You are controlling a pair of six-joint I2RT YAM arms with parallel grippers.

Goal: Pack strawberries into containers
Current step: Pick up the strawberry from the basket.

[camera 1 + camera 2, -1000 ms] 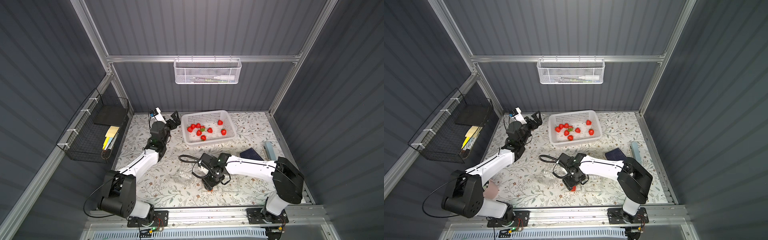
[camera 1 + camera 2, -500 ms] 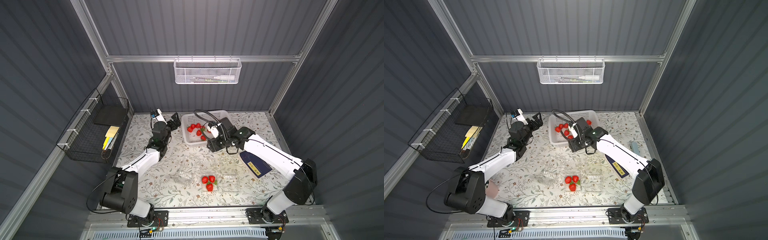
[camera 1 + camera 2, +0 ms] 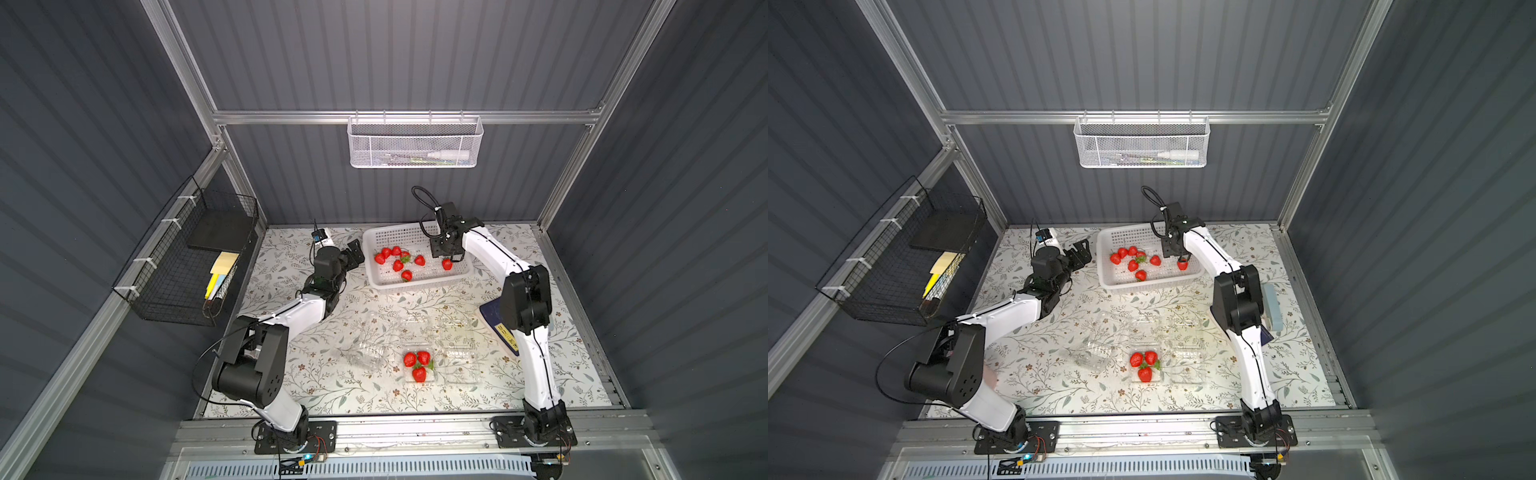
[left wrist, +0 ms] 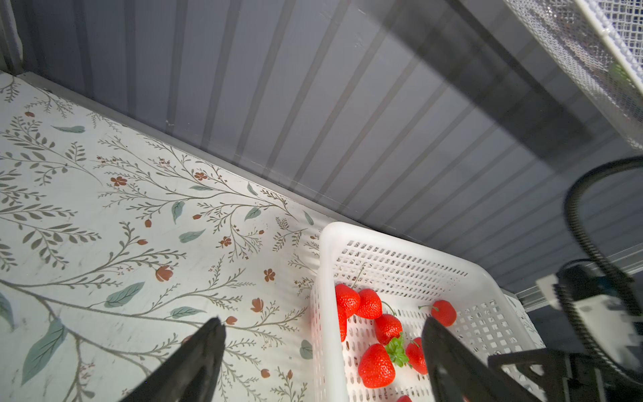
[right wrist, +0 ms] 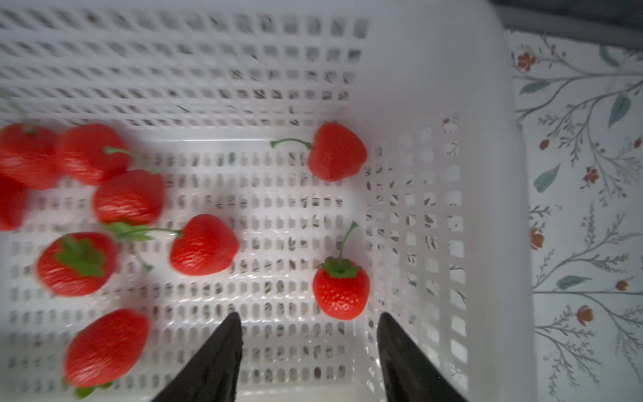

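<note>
- Both top views: the middle clear container (image 3: 436,353) on the bench (image 3: 332,386) holds three strawberries (image 3: 419,374); the white basket (image 3: 376,282) holds the rest.
- The right gripper (image 5: 308,316) has its fingers apart by a berry (image 5: 341,289) in the basket; the left gripper (image 4: 322,320) has its fingers apart beside the basket.
- A second ago the right gripper was at the container.

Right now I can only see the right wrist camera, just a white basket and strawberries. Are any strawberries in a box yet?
Observer: Yes, three strawberries lie in one clear container near the front of the table.
Operator: Are there more boxes?
Observer: A second container lies on its left-arm side and a third container on its right-arm side. No red shows in either.
Operator: Where's the other arm?
Observer: The left gripper hangs open beside the white basket, holding nothing.
</note>
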